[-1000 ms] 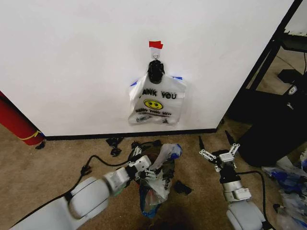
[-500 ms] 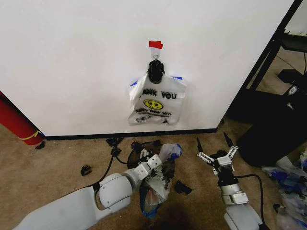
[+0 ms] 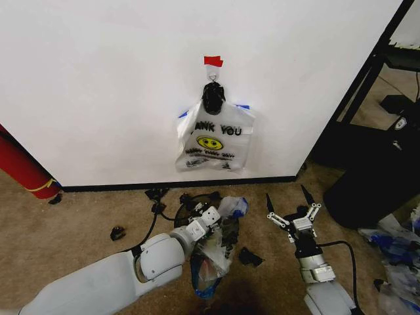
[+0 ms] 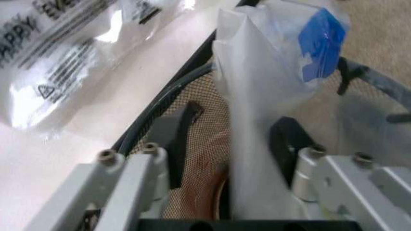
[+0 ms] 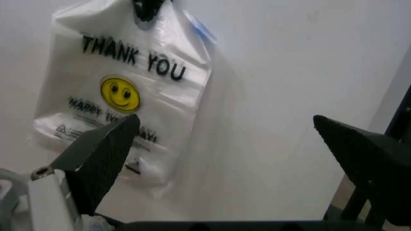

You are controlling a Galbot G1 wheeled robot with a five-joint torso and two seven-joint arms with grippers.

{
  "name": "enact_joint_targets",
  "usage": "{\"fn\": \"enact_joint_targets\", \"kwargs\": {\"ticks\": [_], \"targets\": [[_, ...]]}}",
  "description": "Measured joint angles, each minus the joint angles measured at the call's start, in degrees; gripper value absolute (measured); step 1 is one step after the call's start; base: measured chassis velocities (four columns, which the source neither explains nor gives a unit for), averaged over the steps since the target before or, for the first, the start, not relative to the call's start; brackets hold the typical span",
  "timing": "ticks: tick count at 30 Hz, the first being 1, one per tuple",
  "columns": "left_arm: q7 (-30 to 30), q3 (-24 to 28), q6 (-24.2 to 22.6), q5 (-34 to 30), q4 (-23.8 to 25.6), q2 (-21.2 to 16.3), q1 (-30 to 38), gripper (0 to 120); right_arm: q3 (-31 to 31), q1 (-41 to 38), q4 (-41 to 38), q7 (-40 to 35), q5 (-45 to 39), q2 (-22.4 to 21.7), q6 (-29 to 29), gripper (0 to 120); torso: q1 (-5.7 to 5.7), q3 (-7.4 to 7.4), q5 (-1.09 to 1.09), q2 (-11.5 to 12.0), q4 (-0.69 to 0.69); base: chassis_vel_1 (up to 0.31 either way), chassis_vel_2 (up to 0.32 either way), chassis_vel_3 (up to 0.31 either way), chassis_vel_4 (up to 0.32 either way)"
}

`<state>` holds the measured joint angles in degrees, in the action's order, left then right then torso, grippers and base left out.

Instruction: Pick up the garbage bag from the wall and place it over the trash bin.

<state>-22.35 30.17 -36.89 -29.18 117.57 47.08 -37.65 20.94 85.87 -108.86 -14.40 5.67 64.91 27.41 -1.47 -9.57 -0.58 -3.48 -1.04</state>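
We find the garbage bag (image 3: 220, 239) off the wall (image 3: 98, 85) and down at the trash bin (image 3: 200, 205), which stands on the carpeted floor (image 3: 79, 223) just in front of the black baseboard (image 3: 118, 187). The bag is crumpled over the bin's near side, clear film with blue patches, one blue patch at its upper edge near the bin's rim.

The left tool (image 3: 200, 220) sits at the bin's rim, and it is closing on the bag. In the left wrist view a band of the film (image 4: 257, 125) runs between the two dark pads (image 4: 183, 127), which stand a little apart with the plastic between them; the bin's rim curves just beyond them, and a mesh surface shows inside.

The right tool (image 3: 289, 213) is high over the floor to the right of the bin, clear of the bag, its fingers spread wide and holding nothing. In the right wrist view its two dark fingertips (image 5: 106, 154) stand far apart, pointing toward the wall.

On the wall above the bin, a translucent white "THANK YOU" bag (image 3: 213, 141) hangs from a hook under a piece of red tape (image 3: 212, 61).

A red cylinder (image 3: 23, 167) leans at the wall's left end.
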Motion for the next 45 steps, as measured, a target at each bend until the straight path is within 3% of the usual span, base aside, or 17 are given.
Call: {"fn": "enact_joint_targets", "kwargs": {"ticks": [4,10,18,24,29,35,45], "targets": [[-3.3,-1.7,0.2,-6.0,0.3,0.7,-0.6,21,-0.7,0.6,1.1,2.7,-0.4,-0.2,1.8,100,0.0,0.0,0.0,0.0,-0.01,0.0,0.0,0.0,0.0],[-5.8,-5.8,0.9,-11.9,0.4,1.6,-4.0,0,-2.5,1.5,1.9,11.6,-11.2,-1.3,1.7,100,0.01,0.0,0.0,0.0,0.0,0.0,0.0,0.0,0.0],[-3.6,-9.3,4.5,-13.4,-1.3,1.4,-7.4,0,-4.8,1.8,2.6,23.1,-25.3,-3.4,-6.5,100,0.01,0.0,0.0,0.0,0.0,0.0,0.0,0.0,0.0],[-2.3,-11.7,5.7,-13.3,-2.2,1.9,-8.2,0,-7.2,0.7,2.1,26.1,-30.7,-4.1,-13.4,100,0.01,0.0,0.0,0.0,0.0,0.0,0.0,0.0,0.0],[-1.3,-13.1,6.1,-13.2,-2.9,1.8,-8.4,0,-8.7,-0.8,0.2,25.0,-36.7,-4.7,-19.0,100,0.01,0.0,0.0,0.0,0.0,0.0,0.0,0.0,0.0],[0.0,-12.9,7.1,-12.8,-4.5,2.0,-8.0,0,-8.4,-3.9,-1.9,18.9,-47.0,-5.7,-34.7,100,0.01,0.0,0.0,0.0,-0.01,0.0,0.0,0.0,0.0],[0.9,-12.2,8.0,-11.9,-6.0,2.8,-7.6,0,-10.0,-11.6,0.4,16.5,-58.8,-4.4,-46.4,100,0.0,0.0,0.0,0.0,0.0,0.0,0.0,0.0,0.0]]}}
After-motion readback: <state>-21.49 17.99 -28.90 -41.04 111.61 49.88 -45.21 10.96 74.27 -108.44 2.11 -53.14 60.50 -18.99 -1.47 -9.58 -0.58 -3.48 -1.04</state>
